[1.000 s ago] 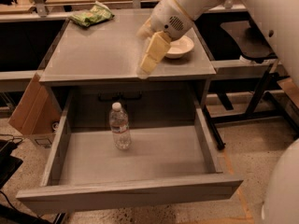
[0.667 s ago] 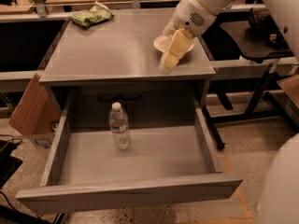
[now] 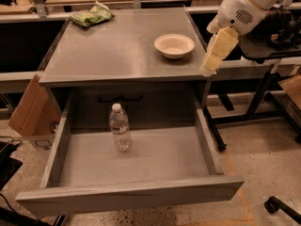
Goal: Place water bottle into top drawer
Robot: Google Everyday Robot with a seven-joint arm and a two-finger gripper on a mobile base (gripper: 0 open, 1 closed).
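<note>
The water bottle (image 3: pixel 120 128) is standing upright in the open top drawer (image 3: pixel 131 194), far left. The claw (image 3: pixel 215 55) is hanging over the right edge of the worktop (image 3: pixel 117 55), and I cannot tell its spread. Any jolt to the drawer risks toppling the bottle.

White vented arm (image 3: pixel 244 8), cream gripper (image 3: pixel 209 67) upper right

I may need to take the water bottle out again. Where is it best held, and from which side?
Probably grip the water bottle on its body below the cap, coming from above: it stands upright in the top drawer, whose walls hinder a low sideways approach. The gripper hangs by the right edge of the cabinet.
</note>
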